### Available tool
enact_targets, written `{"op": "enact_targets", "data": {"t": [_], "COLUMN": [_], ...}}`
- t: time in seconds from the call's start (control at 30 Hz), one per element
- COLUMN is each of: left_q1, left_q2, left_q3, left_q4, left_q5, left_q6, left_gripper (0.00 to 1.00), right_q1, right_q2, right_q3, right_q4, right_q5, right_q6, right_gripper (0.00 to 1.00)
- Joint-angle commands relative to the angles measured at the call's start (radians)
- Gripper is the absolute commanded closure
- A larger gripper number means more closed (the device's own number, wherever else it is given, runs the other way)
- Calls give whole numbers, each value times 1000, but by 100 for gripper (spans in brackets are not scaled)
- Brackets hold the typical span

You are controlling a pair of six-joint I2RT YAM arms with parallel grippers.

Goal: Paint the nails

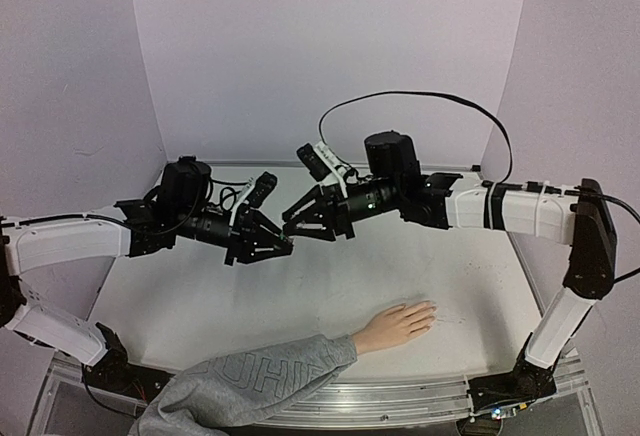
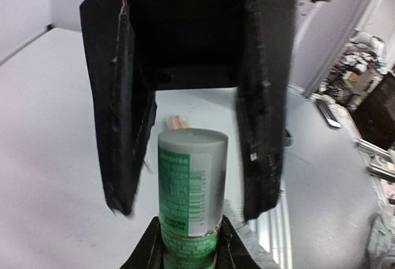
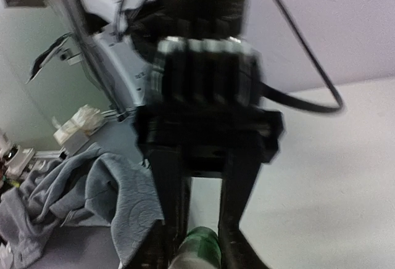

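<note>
The flesh-coloured mannequin hand (image 1: 398, 325) lies flat near the table's front edge, its nails (image 1: 430, 308) too small to make out. Its grey sleeve (image 1: 255, 381) runs to the lower left. Both grippers meet in mid-air above the table's middle, well behind the hand. My left gripper (image 1: 287, 246) is shut on the lower part of a small whitish bottle with a green label (image 2: 191, 182). My right gripper (image 1: 290, 219) faces it, jaws open on either side of the bottle's pale top. In the right wrist view the bottle's green end (image 3: 200, 247) shows between the fingers. The hand's fingertips (image 2: 177, 122) show behind the bottle.
The white table (image 1: 330, 286) has purple walls on three sides. A black cable (image 1: 420, 96) loops over the right arm. The aluminium rail (image 1: 420, 396) runs along the front edge. The grey sleeve (image 3: 92, 201) fills the lower left of the right wrist view.
</note>
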Motion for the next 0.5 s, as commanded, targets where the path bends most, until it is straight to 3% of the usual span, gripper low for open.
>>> {"op": "enact_targets", "data": {"t": [0.0,0.07,0.17,0.3,0.47], "left_q1": [11,-12,-44,-65,-85], "left_q2": [-86,-97,-105,-97,-69], "left_q3": [-24,-39,-51,-47,-29], "left_q4": [77,76,76,76,76], "left_q5": [-436,-575,-707,-737,-727], "left_q6": [34,46,74,98,126], "left_gripper": [100,100,100,100,100], "right_q1": [-49,-57,-57,-48,-39], "right_q2": [-49,-53,-54,-16,7], "right_q3": [-13,-12,-3,44,88], "right_q4": [-64,-91,-103,-100,-101], "right_q5": [314,366,394,363,363], "right_q6": [175,237,351,484,529], "right_gripper": [33,20,13,12,15]}}
